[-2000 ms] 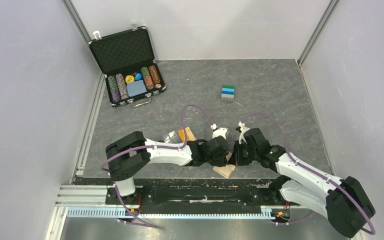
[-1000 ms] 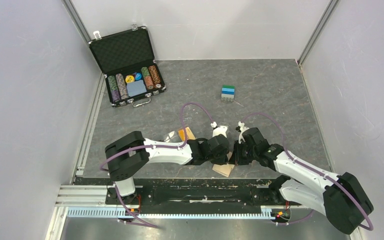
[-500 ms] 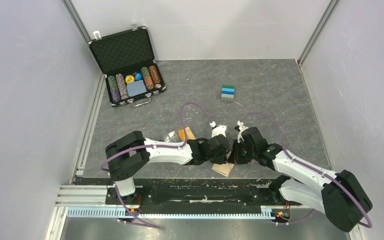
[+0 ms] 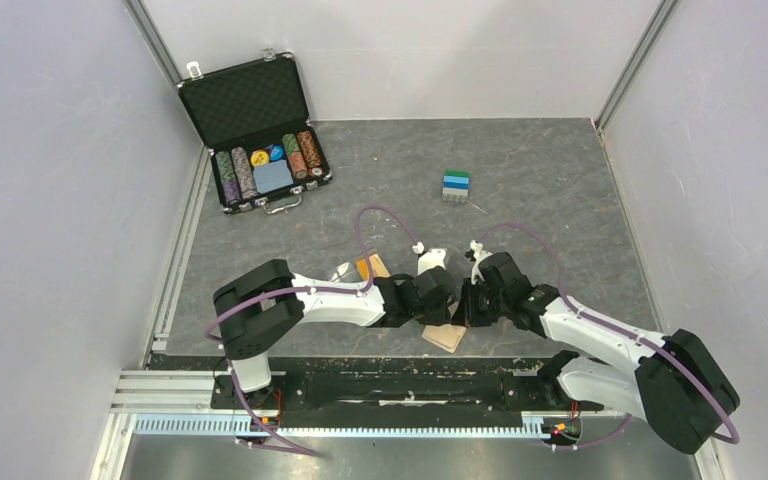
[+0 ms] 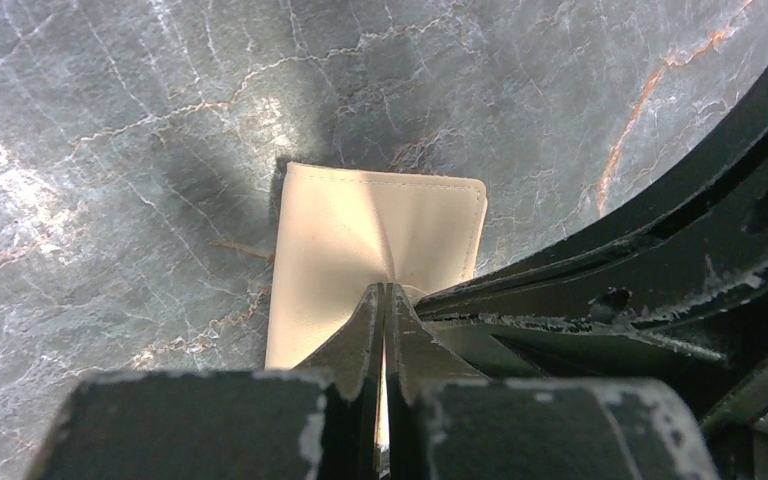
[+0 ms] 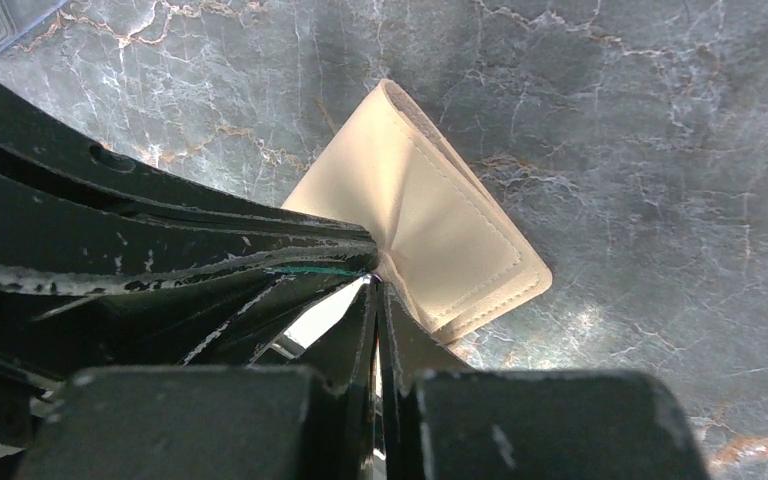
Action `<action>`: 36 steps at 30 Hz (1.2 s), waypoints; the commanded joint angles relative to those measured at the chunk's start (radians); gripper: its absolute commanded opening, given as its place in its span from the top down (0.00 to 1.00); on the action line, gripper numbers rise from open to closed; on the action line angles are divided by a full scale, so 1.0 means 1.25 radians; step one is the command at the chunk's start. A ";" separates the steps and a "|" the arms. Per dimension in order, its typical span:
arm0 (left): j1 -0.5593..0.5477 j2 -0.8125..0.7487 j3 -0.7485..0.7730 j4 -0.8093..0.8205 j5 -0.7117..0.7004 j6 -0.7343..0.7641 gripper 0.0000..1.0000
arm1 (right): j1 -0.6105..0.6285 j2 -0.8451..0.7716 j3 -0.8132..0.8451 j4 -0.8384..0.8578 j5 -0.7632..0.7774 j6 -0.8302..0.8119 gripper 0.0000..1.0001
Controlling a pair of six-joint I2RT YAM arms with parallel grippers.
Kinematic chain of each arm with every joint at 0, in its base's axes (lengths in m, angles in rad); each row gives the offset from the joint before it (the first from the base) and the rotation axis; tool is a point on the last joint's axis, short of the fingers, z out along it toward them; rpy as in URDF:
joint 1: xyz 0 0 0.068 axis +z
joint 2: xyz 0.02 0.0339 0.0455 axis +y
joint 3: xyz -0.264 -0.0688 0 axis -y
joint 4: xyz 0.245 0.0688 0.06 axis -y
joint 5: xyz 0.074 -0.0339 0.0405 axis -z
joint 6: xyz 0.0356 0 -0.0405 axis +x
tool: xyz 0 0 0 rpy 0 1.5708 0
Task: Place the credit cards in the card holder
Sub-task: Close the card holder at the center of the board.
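Tan card holder (image 4: 447, 338) on grey marbled desk (image 4: 560, 190). Left jaws pinch its leather, nearly closed; right jaws pinch it likewise. Chip case (image 4: 260, 150) well apart from card holder.

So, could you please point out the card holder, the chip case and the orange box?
card holder (image 5: 360, 230), left wrist view, its tan outer face.
chip case (image 4: 247, 103), top view, its lid lining.
orange box (image 4: 365, 268), top view, its exposed orange face.

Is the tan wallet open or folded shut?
Folded, it seems: the wallet shows a rounded fold along one side and two stacked edges at its far corner. No card slots show.
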 commanded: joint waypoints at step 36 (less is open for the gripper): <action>0.334 -0.817 -0.391 0.056 0.236 -0.126 0.00 | 0.049 -0.287 0.141 -0.238 0.237 0.057 0.02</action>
